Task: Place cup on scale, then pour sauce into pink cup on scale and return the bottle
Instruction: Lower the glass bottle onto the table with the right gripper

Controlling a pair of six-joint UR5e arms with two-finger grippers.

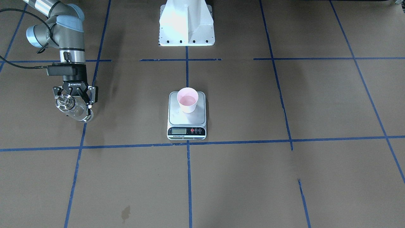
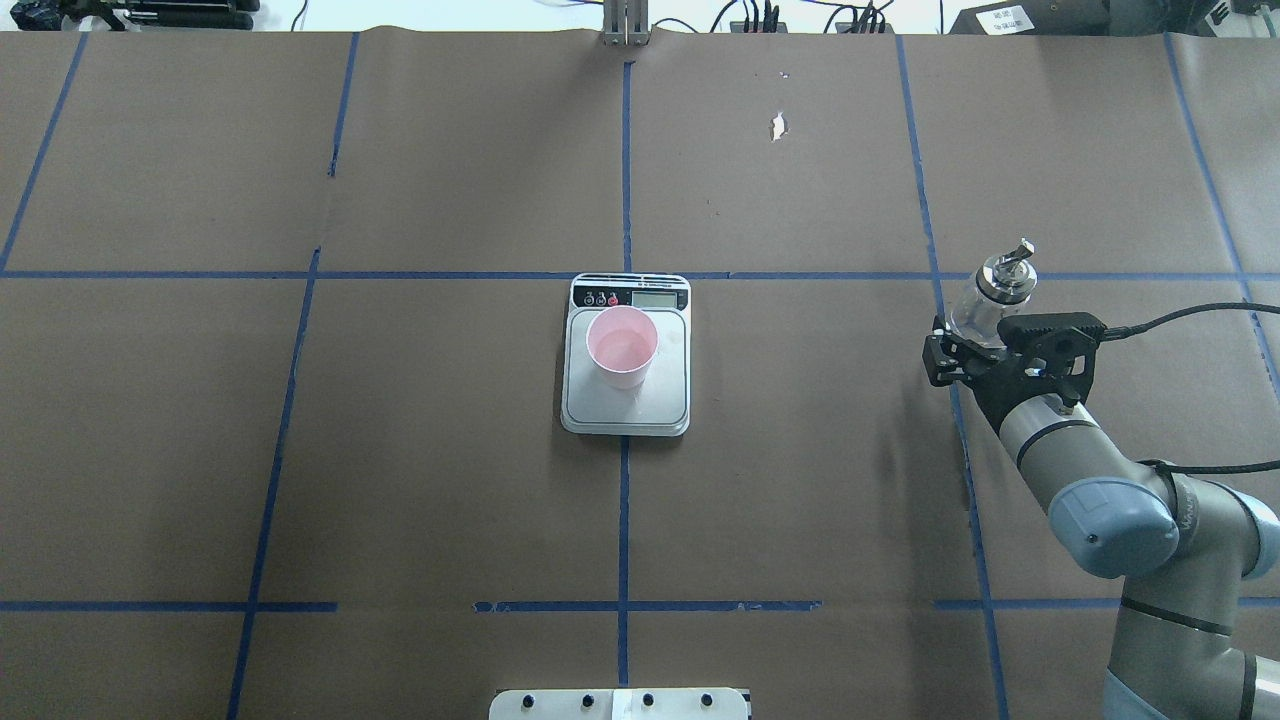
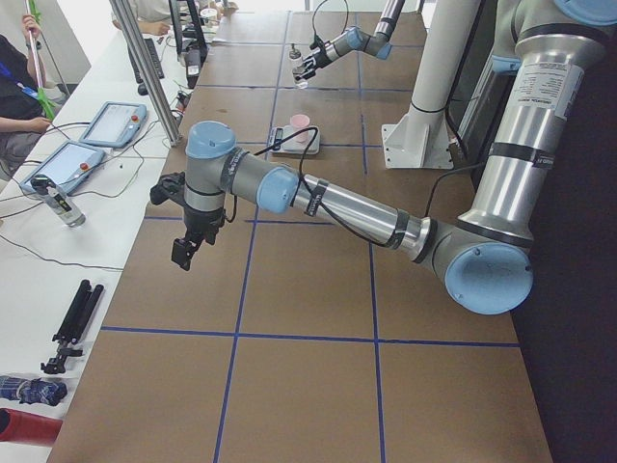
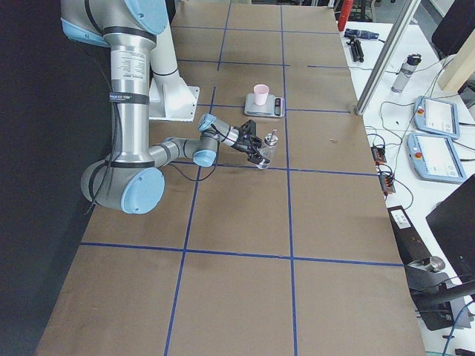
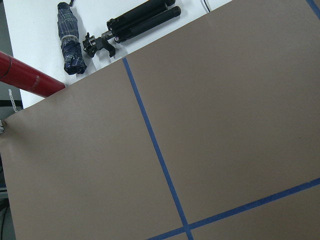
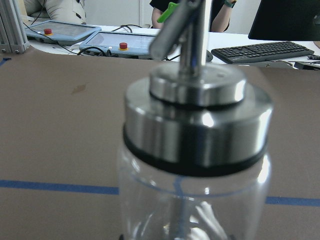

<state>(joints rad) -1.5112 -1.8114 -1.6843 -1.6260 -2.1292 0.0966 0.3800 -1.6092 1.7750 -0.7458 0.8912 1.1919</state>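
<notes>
The pale pink cup (image 1: pixel 187 99) stands upright on the silver scale (image 1: pixel 177 119) at the table's middle, and a shallow layer of clear liquid shows inside the cup (image 2: pixel 621 345). Far off to the robot's right, the clear glass bottle (image 2: pixel 992 292) with metal cap and spout stands upright over a blue tape line. My right gripper (image 2: pixel 985 345) is shut on the bottle (image 1: pixel 72 108), whose cap fills the right wrist view (image 6: pixel 197 115). My left gripper (image 3: pixel 183 253) hangs above the table's left end; it is open.
The white robot pedestal (image 1: pixel 186 25) stands behind the scale. Past the table's left end, a white bench holds a black tripod (image 5: pixel 137 22), a folded umbrella (image 5: pixel 67 37) and a red cylinder (image 5: pixel 25 77). Control tablets (image 4: pixel 438 115) and a seated person lie beyond the far edge.
</notes>
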